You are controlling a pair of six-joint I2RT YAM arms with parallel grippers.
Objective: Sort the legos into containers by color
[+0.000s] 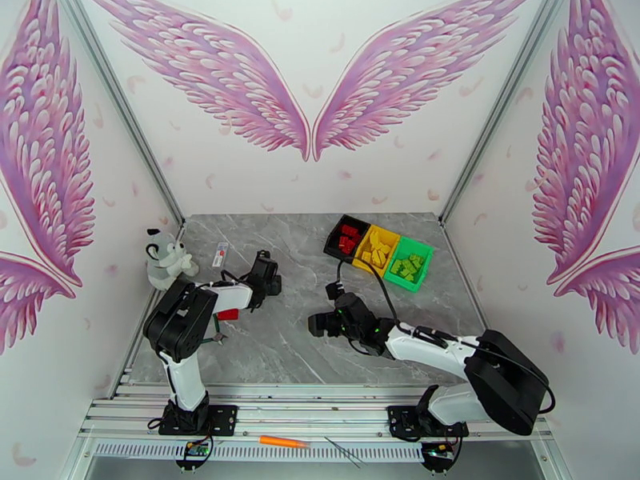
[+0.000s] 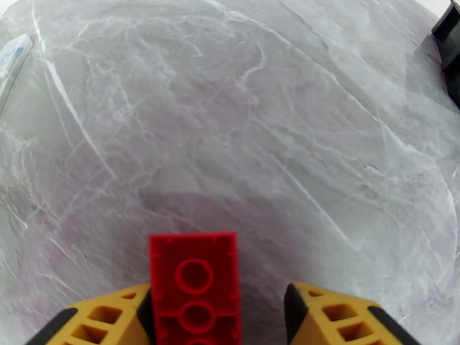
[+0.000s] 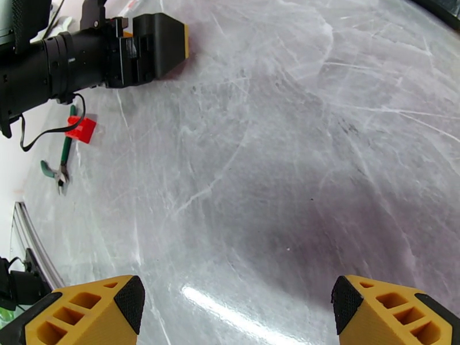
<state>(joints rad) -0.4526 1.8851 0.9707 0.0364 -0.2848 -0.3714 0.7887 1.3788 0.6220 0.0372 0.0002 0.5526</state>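
Note:
A red lego [image 2: 194, 286] lies underside-up between the yellow fingers of my left gripper [image 2: 218, 309]. It rests against the left finger [image 2: 109, 317], and a gap separates it from the right finger [image 2: 333, 314]. That gripper [image 1: 264, 278] hovers over the table's left half. Another red lego [image 1: 228, 314] [image 3: 80, 129] lies beside the left arm. At the back right stand the containers: black [image 1: 334, 232] with red legos, yellow [image 1: 386, 230] with yellow ones, green [image 1: 426, 267] with green ones. My right gripper [image 1: 320, 323] [image 3: 236, 311] is open over bare table.
A plush dog [image 1: 166, 258] sits at the far left, with a small white-and-orange tube [image 1: 220, 254] beside it. Green-handled pliers [image 3: 60, 162] lie near the loose red lego. An orange tool [image 1: 284, 442] rests on the near rail.

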